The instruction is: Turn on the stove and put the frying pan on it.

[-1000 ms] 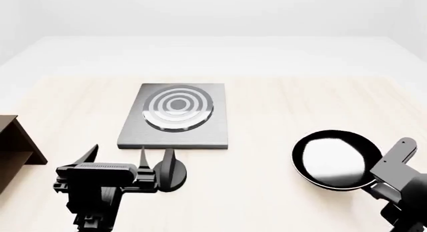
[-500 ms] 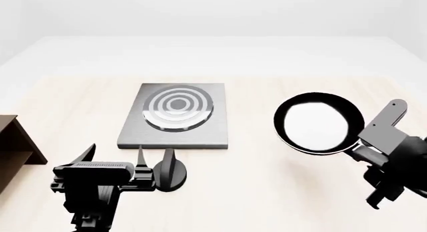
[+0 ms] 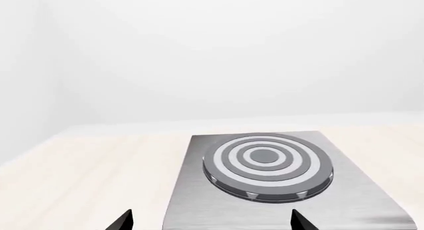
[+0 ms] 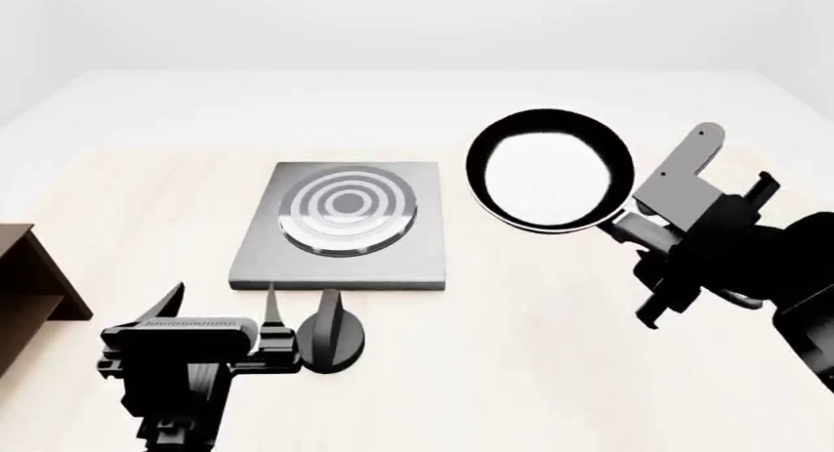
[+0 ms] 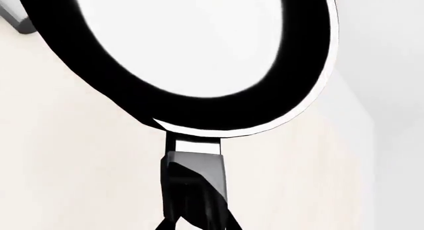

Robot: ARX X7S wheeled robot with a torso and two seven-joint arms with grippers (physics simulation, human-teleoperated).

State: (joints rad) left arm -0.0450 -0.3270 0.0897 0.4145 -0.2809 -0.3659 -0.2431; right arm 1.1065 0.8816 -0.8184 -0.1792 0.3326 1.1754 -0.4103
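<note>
Lifted toward the stove (image 4: pixel 343 239), frying pan (image 4: pixel 550 181) clamped in right claw (image 4: pixel 635 226); left claw (image 4: pixel 297 310) spread.

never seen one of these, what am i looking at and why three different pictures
It is a simulated robot with two arms, each ending in a pinching tool. One picture comes from a camera on its head, looking down over a pale wooden table. The other two come from cameras near each tool.

On the table lies the stove, a grey plate with a ringed burner, and in front of it its black knob. A brown shelf shows at the edge.

The left tool sits at the knob; whether it grips it, I cannot tell. Its own camera looks over the stove, with two fingertips just showing.

The right tool holds the pan by its handle, in the air beside the stove. Its camera sees the pan from close up.
</note>
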